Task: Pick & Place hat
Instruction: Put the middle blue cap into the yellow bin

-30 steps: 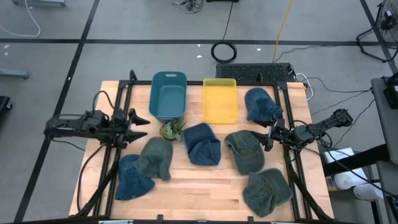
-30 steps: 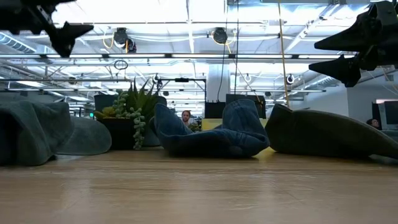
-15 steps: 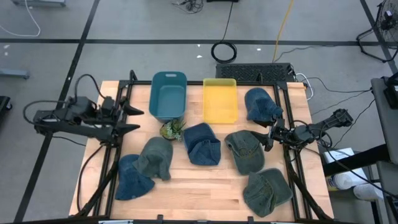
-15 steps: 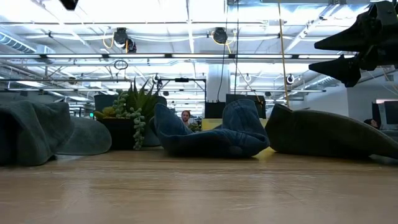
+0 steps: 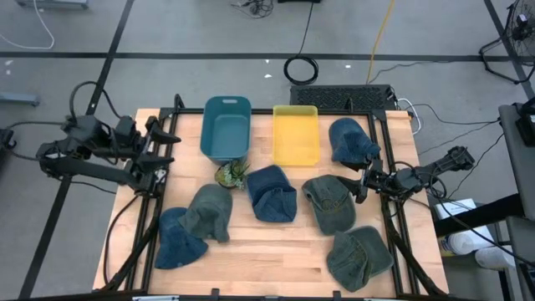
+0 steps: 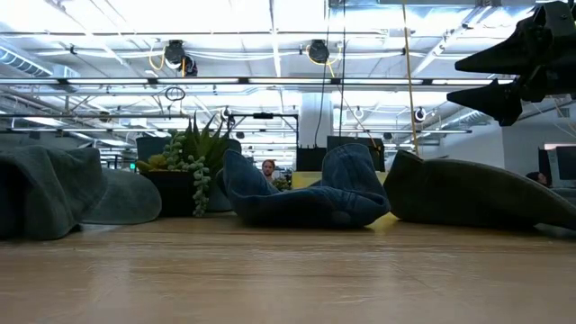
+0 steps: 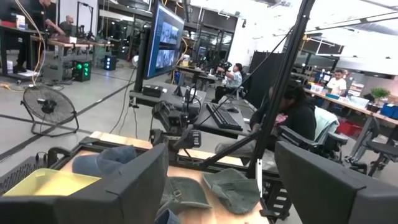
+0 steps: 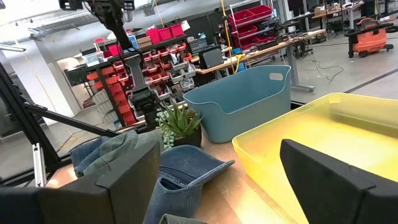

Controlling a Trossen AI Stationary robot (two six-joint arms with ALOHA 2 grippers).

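Note:
Several denim hats lie on the wooden table: a blue one [image 5: 272, 193] in the middle, a blue one [image 5: 353, 140] at the far right, green ones [image 5: 328, 203] [image 5: 359, 257] on the right, and a green one [image 5: 211, 211] overlapping a blue one [image 5: 178, 238] at the near left. My left gripper [image 5: 170, 148] is open, raised over the table's far left edge, left of the teal bin [image 5: 226, 127]. My right gripper [image 5: 360, 187] is open, hovering at the right edge beside the green hat; it shows in the low view's upper right corner [image 6: 454, 78]. Neither touches a hat.
A yellow bin [image 5: 296, 134] stands beside the teal bin at the far edge. A small potted plant [image 5: 231, 173] sits in front of the teal bin, next to the middle blue hat. Bare wood [image 5: 276, 251] shows along the near middle. People sit at desks beyond the table.
My left gripper has risen and drawn back toward the table's far left corner, tipping upward and leaving the low view. It has stayed open. No hat has moved.

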